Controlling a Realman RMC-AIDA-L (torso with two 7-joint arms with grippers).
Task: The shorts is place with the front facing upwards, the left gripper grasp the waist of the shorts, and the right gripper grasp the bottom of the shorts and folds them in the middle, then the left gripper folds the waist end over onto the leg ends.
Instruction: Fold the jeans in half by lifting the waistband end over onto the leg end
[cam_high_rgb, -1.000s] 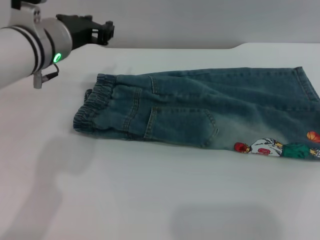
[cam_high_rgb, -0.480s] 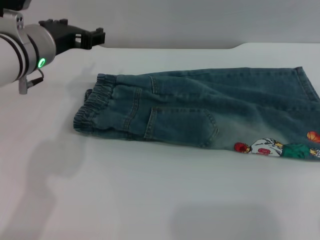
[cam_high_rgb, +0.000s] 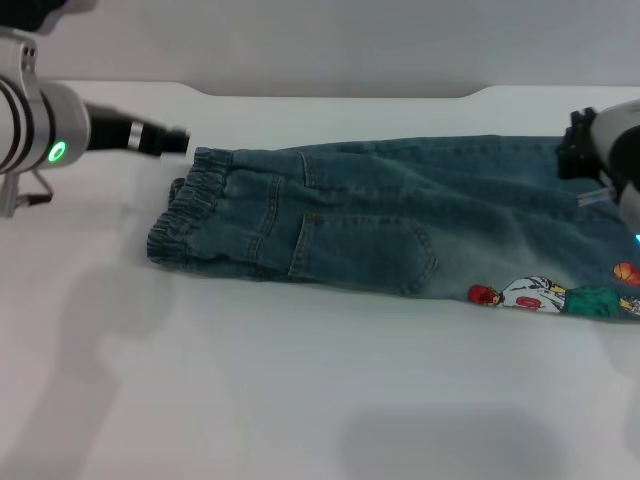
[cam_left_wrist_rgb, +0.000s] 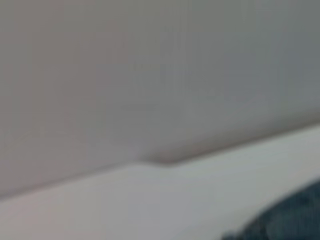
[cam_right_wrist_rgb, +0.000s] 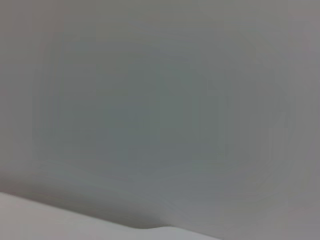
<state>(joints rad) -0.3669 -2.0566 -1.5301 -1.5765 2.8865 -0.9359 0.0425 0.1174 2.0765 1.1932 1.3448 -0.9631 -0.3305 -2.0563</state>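
Blue denim shorts (cam_high_rgb: 400, 215) lie flat on the white table (cam_high_rgb: 300, 400), folded lengthwise. The elastic waist (cam_high_rgb: 190, 215) is at the left. The leg ends (cam_high_rgb: 610, 230), with a cartoon print (cam_high_rgb: 545, 296), reach the right edge of the head view. My left gripper (cam_high_rgb: 165, 140) hovers just left of the waist's far corner, a little apart from the cloth. My right gripper (cam_high_rgb: 578, 150) comes in at the right edge, above the leg ends. A corner of the denim (cam_left_wrist_rgb: 290, 220) shows in the left wrist view.
A grey wall (cam_high_rgb: 320, 40) stands behind the table's far edge. The right wrist view holds only the wall (cam_right_wrist_rgb: 160, 100) and a strip of the table (cam_right_wrist_rgb: 30, 220).
My left arm has drawn back to the left and come lower, its gripper now level with the waist's far corner. My right arm has come into view at the right edge.
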